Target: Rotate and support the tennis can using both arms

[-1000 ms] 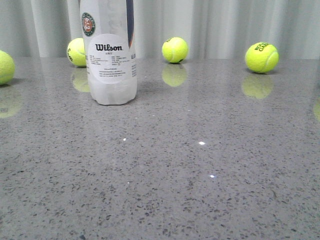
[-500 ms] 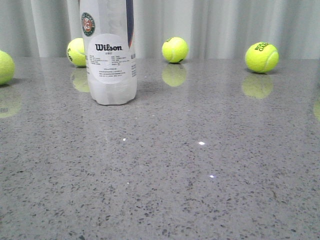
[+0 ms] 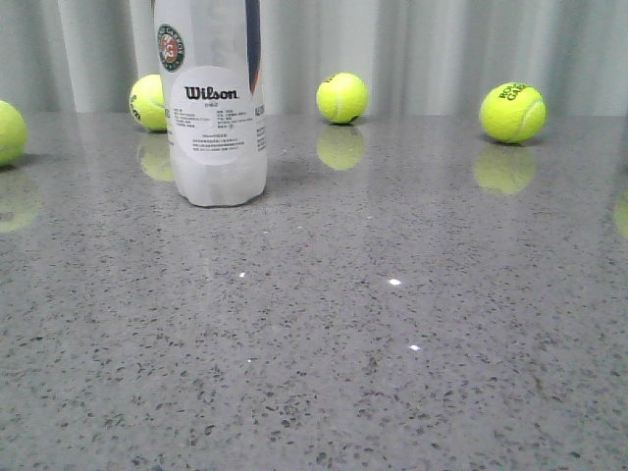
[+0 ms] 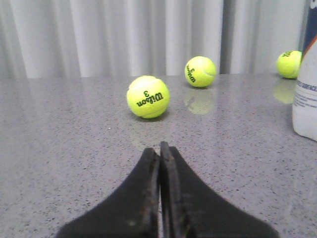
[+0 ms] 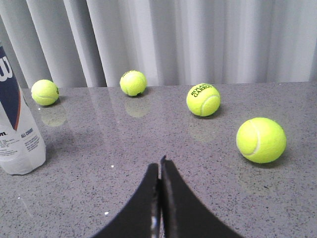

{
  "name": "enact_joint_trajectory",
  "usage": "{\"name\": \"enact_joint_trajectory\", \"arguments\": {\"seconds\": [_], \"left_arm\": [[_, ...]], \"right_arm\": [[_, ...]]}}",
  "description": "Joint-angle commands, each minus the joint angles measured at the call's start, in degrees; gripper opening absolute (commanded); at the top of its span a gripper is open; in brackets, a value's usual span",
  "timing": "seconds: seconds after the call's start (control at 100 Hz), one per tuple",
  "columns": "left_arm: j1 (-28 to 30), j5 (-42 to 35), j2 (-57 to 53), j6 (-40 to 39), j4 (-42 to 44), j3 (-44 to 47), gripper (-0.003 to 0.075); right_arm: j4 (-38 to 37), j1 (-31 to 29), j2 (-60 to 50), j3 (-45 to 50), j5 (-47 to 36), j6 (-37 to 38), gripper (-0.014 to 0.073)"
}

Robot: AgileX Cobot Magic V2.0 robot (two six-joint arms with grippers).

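Almost nothing has moved since the earlier front pictures: the tennis can [image 3: 212, 103] and the balls sit a hair further left in the view, as from a slight camera shift, and their layout on the worktop is unchanged. The tennis can stands upright on the grey speckled worktop [image 3: 392, 324], toward the far left corner, its white Wilson label facing the camera and its top cut off by the picture's edge. Neither arm touches it.

The left gripper [image 4: 160, 148] hangs low over the worktop with its black fingers [image 4: 143, 198] pressed together, nothing between them; the can's lower part shows well off to one side in that wrist view. The right gripper [image 5: 160, 166] is likewise clenched on nothing, its fingers [image 5: 173, 208] meeting in a thin seam, with the can apart from it.

Yellow-green tennis balls lie scattered along the far edge. One ball [image 3: 147, 102] sits just behind the can on its left side, another ball [image 3: 341, 97] lies near the middle of the far edge, and a Roland Garros ball [image 3: 512, 112] lies toward the far right corner. A further ball [image 3: 10, 131] is cut by the left edge. Pale pleated curtains [image 3: 442, 49] hang behind the worktop.
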Motion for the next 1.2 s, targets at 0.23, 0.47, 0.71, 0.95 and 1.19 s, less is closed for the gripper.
{"name": "enact_joint_trajectory", "arguments": {"seconds": [0.23,0.47,0.71,0.95,1.19], "left_arm": [[0.94,-3.65,-2.22,-0.38,0.14,2.79,-0.0021],[0.94,-3.65,-2.22,-0.38,0.14,2.79,-0.0021],[0.94,-3.65,-2.22,-0.38,0.14,2.79,-0.0021],[0.94,-3.65,-2.22,-0.38,0.14,2.79,-0.0021],[0.94,-3.65,-2.22,-0.38,0.14,2.79,-0.0021]], "right_arm": [[0.55,-0.36,0.63,-1.25,-4.61,-0.27,-0.0064],[0.55,-0.36,0.63,-1.25,-4.61,-0.27,-0.0064],[0.55,-0.36,0.63,-1.25,-4.61,-0.27,-0.0064],[0.55,-0.36,0.64,-1.14,-4.61,-0.27,-0.0064],[-7.79,-1.71,0.31,2.80,-13.51,0.33,-0.0064]]}}
